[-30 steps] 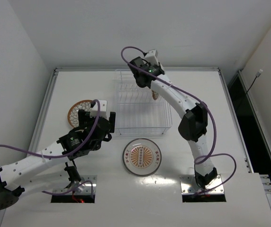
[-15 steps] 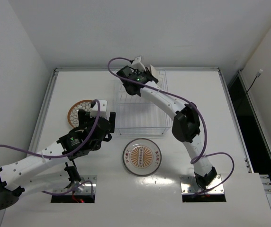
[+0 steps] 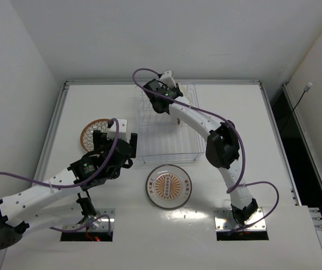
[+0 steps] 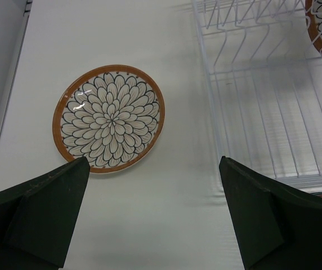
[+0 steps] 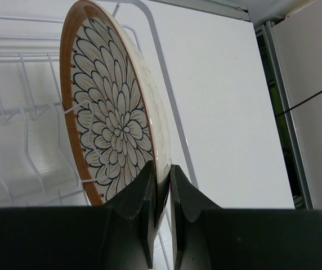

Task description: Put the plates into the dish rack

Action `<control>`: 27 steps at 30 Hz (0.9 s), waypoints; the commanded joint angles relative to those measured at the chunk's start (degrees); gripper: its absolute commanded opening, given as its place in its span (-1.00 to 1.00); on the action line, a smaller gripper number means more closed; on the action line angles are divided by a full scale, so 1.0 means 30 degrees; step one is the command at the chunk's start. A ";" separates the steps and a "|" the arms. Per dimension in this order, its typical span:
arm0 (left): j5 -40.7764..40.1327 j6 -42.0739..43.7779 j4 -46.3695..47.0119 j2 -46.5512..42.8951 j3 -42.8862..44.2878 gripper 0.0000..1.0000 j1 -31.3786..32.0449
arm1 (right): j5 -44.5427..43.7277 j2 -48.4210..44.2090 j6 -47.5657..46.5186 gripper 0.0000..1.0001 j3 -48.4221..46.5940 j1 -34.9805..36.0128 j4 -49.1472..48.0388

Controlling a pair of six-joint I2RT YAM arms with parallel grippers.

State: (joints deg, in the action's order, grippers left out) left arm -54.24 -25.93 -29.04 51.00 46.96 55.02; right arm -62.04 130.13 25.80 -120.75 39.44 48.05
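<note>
One brown-rimmed plate [image 5: 113, 121] with a white petal pattern stands on edge between the tines of the dish rack [image 3: 169, 138], at its far end. My right gripper [image 5: 161, 169] is shut on this plate's rim. In the top view the right gripper [image 3: 160, 93] hides that plate. A second brown-rimmed plate [image 4: 109, 118] lies flat on the table left of the rack [image 4: 262, 112]. My left gripper [image 4: 153, 163] hangs open over bare table just near of it. The white plate with the orange sunburst [image 3: 169, 187] lies flat in front of the rack.
A raised rail [image 3: 57, 129] runs along the table's left edge, close to the flat brown-rimmed plate [image 3: 95, 133]. White walls stand behind and to the left. The rack's outer wire [image 5: 175, 112] runs right beside the held plate.
My right arm has swung left along the rack's far end with the plate, which now stands among the tines. The left arm has not moved.
</note>
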 commanded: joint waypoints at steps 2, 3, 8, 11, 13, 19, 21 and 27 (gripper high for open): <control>-0.0173 0.0090 0.0656 -0.0038 0.0079 1.00 -0.0178 | 0.4299 -0.0455 0.1097 -0.86 0.0259 0.0097 0.0914; -0.0173 0.0090 0.0656 -0.0038 0.0079 1.00 -0.0178 | 0.4303 -0.0455 0.1445 -0.80 0.0433 0.0095 0.0916; -0.0173 0.0090 0.0656 -0.0038 0.0079 1.00 -0.0178 | 0.5329 -0.1359 0.1800 -0.07 0.0875 -0.0256 0.1092; -0.0173 0.0090 0.0656 -0.0038 0.0079 1.00 -0.0178 | 0.5329 -0.2297 0.1800 0.32 0.1080 -0.0256 0.1092; -0.0173 0.0090 0.0656 -0.0038 0.0079 1.00 -0.0178 | 0.5329 -0.3468 0.1800 0.43 0.0845 -0.0256 0.1297; -0.0173 0.0090 0.0656 -0.0038 0.0079 1.00 -0.0178 | 0.7196 -0.7363 0.0309 0.62 0.1370 -0.0432 0.0713; -0.0173 0.0090 0.0656 -0.0038 0.0079 1.00 -0.0178 | 0.8486 -0.9646 -0.0163 0.62 0.3030 -0.0432 0.0711; -0.0407 0.0090 0.0656 -0.0038 0.0079 1.00 -0.0178 | 1.6562 -1.8798 0.1764 0.62 1.3047 -0.0784 -0.2150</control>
State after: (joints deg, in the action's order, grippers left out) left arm -54.30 -25.93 -29.04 51.00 46.96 55.02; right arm -27.64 82.06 27.40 -92.95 37.76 45.21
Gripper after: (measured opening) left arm 1.000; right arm 0.808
